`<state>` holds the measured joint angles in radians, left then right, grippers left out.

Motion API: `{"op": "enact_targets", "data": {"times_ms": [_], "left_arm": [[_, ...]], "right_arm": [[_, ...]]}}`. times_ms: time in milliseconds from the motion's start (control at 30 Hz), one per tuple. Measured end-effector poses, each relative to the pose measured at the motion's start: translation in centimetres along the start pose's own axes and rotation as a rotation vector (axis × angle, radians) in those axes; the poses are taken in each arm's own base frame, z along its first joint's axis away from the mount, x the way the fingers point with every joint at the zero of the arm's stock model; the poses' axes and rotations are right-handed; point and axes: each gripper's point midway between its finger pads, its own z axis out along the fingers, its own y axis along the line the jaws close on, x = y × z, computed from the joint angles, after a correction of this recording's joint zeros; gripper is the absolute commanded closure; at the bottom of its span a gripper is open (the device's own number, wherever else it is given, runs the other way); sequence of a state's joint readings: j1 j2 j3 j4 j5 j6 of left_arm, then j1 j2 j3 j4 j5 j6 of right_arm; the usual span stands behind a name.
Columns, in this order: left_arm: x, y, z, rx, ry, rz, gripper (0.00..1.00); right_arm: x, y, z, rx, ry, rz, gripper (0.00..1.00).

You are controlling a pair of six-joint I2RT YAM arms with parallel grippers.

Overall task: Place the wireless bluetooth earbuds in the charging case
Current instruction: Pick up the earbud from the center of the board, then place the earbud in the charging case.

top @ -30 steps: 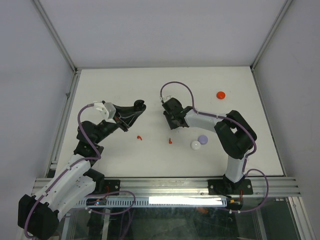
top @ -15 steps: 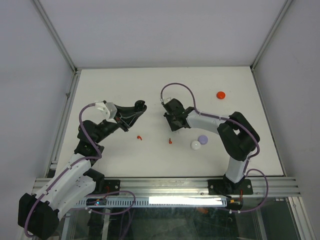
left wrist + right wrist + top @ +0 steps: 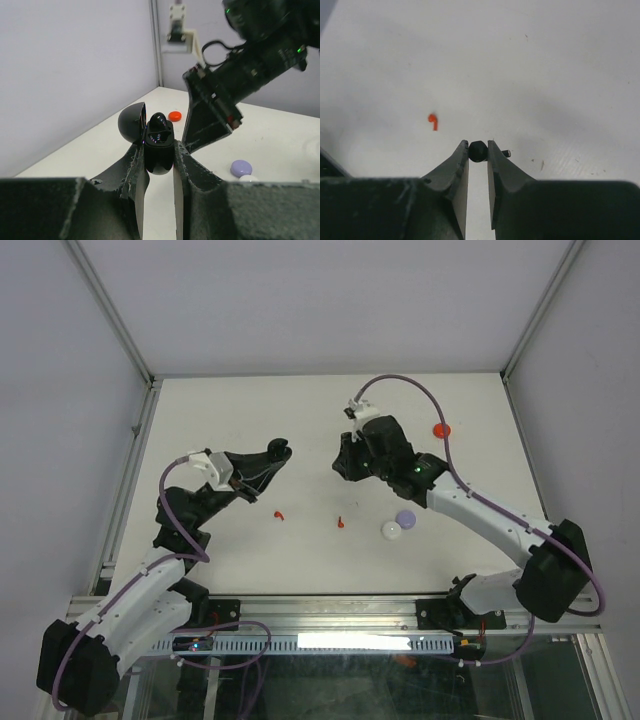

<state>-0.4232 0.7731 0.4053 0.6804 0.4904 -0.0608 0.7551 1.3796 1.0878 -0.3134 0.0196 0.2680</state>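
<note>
You are pinching a tiny black plastic earbud right at the tips of your right gripper, which is almost closed around it. Your left gripper is squeezing the round black charging case, with its lid standing open, up in the air over the white table. The bud and the case are hanging near each other but are not touching.

Here is what could be going wrong. You are holding the bud by just a little bit, so it may be twisting or popping out if you are pushing it on the case's edge. If you are coming in crooked, the bud is missing its hole. A hard bump may be knocking the case loose or flipping the lid shut. A dropped bud may be landing by the small red earbuds on the table.

Since a second ago, your right arm is reaching out wider, and its gripper is sitting a bit farther back. Your left arm is staying almost where it was.
</note>
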Motion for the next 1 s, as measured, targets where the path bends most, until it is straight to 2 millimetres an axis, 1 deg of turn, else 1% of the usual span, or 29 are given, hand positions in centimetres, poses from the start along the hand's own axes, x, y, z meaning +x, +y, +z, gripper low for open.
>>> {"op": "enact_targets", "data": {"times_ms": [133, 300, 500, 567, 767, 867, 1000], "left_arm": [[0.4, 0.1, 0.2, 0.005, -0.025, 0.022, 1.00], [1.3, 0.3, 1.0, 0.032, -0.036, 0.043, 1.00], [1.1, 0.0, 1.7, 0.079, -0.083, 0.082, 1.00], [1.2, -0.3, 1.8, 0.104, -0.087, 0.095, 1.00], [1.8, -1.3, 2.0, 0.183, -0.082, 0.139, 1.00], [1.3, -1.6, 2.1, 0.208, -0.102, 0.158, 1.00], [0.4, -1.9, 2.1, 0.220, -0.136, 0.181, 1.00]], "right_arm": [[-2.6, 2.2, -2.6, -0.098, -0.091, 0.056, 0.85], [-5.1, 4.7, -6.0, -0.230, -0.189, 0.126, 0.84], [-7.6, 7.8, -10.4, -0.415, -0.298, 0.201, 0.85], [-8.3, 8.8, -11.4, -0.476, -0.319, 0.217, 0.85], [-9.9, 11.3, -13.3, -0.625, -0.353, 0.269, 0.85], [-10.4, 12.9, -14.1, -0.705, -0.372, 0.293, 0.86], [-10.4, 14.6, -13.8, -0.769, -0.366, 0.324, 0.86]]}}
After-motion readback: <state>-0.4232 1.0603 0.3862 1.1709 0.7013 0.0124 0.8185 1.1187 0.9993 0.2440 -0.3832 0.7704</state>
